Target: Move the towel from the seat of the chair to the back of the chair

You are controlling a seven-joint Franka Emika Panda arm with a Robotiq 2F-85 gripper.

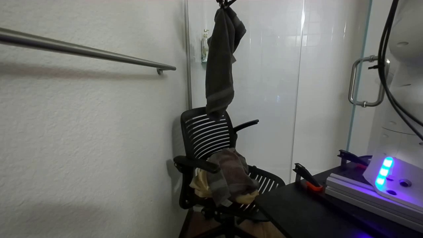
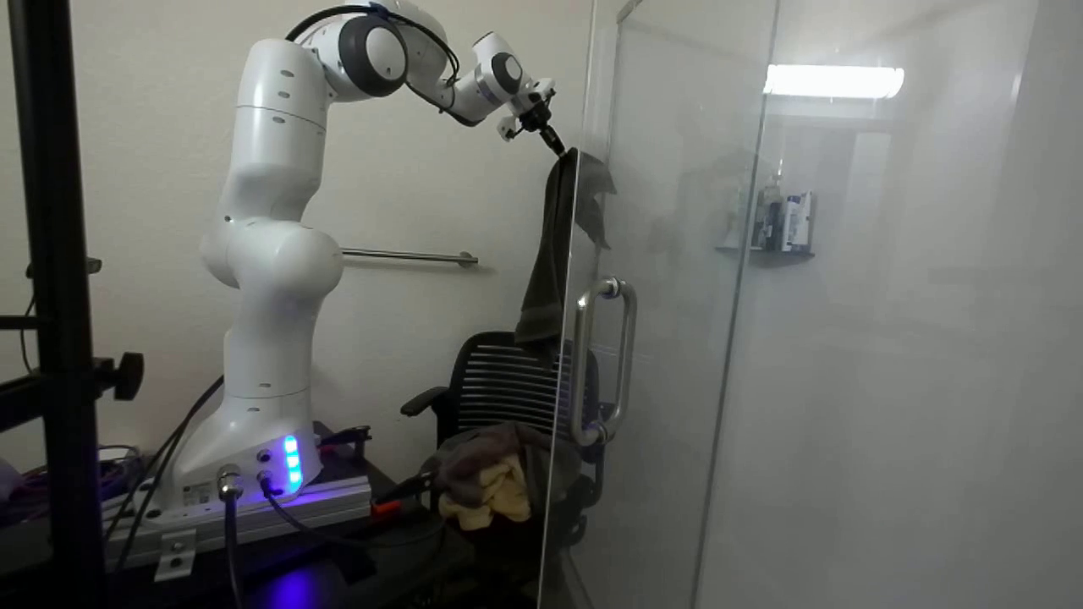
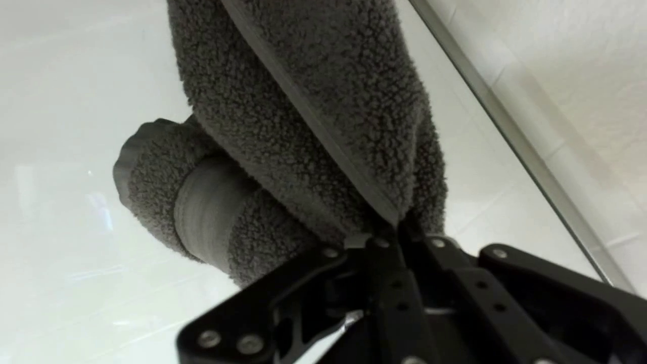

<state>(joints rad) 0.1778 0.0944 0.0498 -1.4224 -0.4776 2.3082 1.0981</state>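
A dark grey towel (image 1: pixel 219 62) hangs from my gripper (image 1: pixel 224 4), down to about the top of the black chair. In the wrist view the gripper (image 3: pixel 397 227) is shut on an edge of the towel (image 3: pixel 313 101), and the cloth fans out beyond the fingertips. In an exterior view the towel (image 2: pixel 546 254) hangs partly behind the glass door, below the gripper (image 2: pixel 558 152). Its lower end overlaps the top of the chair back (image 1: pixel 206 138) in both exterior views; I cannot tell whether it touches. The seat (image 1: pixel 267 180) bears other crumpled grey-brown cloths (image 1: pixel 231 172) and yellow cloth (image 1: pixel 200 185).
A metal towel bar (image 1: pixel 82 49) is on the wall beside the chair. A glass shower door (image 2: pixel 660 381) with a metal handle (image 2: pixel 626 364) stands close by. The black table (image 1: pixel 297 205) with clamps (image 1: pixel 307 175) reaches near the seat. A chair armrest (image 1: pixel 196 163) sticks out.
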